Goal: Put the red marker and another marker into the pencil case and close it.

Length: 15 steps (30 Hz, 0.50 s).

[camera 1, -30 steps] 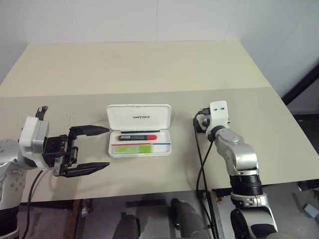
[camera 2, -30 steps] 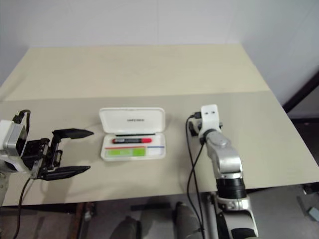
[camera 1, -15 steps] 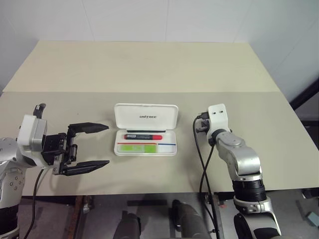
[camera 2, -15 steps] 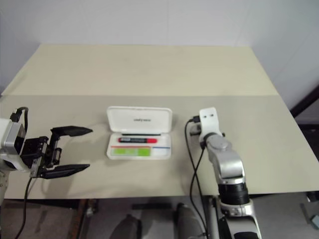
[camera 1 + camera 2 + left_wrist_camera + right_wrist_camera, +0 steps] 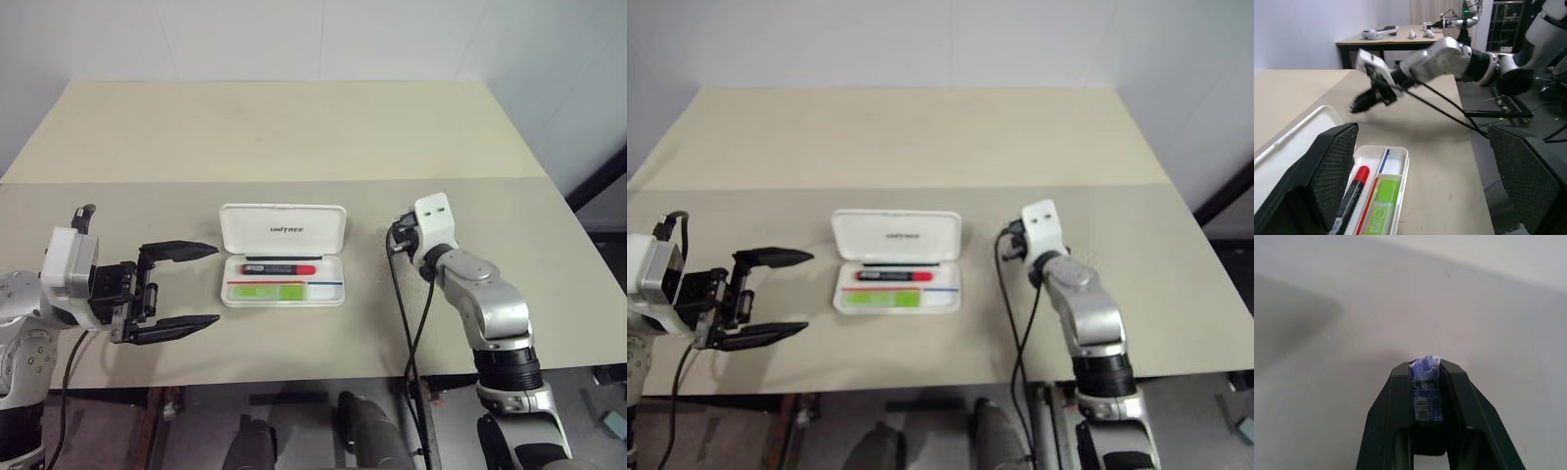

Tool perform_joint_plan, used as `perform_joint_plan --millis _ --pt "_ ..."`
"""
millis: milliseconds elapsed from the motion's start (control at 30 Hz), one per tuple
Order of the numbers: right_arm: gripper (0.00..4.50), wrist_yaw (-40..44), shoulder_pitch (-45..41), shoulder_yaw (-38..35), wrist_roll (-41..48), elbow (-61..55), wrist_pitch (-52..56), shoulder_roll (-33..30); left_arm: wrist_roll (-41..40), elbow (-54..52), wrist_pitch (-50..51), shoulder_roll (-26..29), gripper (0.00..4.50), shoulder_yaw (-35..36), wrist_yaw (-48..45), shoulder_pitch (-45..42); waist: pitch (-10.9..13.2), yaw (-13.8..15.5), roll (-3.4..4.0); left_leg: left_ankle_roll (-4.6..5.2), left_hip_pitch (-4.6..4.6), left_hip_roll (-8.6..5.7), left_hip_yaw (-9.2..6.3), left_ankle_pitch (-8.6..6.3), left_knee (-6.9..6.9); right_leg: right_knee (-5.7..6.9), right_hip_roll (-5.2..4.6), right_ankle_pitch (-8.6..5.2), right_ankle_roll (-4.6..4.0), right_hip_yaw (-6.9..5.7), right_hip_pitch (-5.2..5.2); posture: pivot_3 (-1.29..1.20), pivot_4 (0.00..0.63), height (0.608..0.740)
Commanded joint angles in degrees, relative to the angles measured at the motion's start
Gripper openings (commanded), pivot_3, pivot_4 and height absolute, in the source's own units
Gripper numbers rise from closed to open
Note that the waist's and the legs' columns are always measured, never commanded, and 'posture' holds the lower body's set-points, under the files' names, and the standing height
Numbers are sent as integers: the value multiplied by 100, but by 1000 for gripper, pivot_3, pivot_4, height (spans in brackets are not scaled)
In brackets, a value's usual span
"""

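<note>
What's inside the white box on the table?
The open pencil case holds the red marker and a light-green highlighter below it. The lining beneath them is covered, apart from red and blue stripes.

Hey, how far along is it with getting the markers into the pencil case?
Done: the red marker and the green highlighter lie inside the pencil case. In hand: neither tool touches the case; the left tool is open beside it, the right tool holds a blue-labelled object. Left: the lid stands open and needs closing.
</note>
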Motion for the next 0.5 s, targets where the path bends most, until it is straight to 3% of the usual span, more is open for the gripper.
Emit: perform_joint_plan --millis 33,367,500 --pt "398 590 -348 -62 334 -517 -152 -330 -11 -22 -89 -33 4500 27 -1 -35 0 -31 0 0 0 1 -1 0 0 0 1 0 0 -1 0 0 150 740" --pt "398 2870 -519 903 1431 -1640 849 -2042 0 154 -207 40 4500 205 -351 236 1 -45 1 8 -7 2 -2 -5 -3 -13 0 -1 0 -3 -2 0 150 740" --pt "398 3148 -686 1332 1522 -1648 926 -2168 261 384 -428 243 4500 383 -657 669 1 -83 1 12 -3 5 6 -7 -2 -19 1 -1 -1 -1 -2 0 150 740"
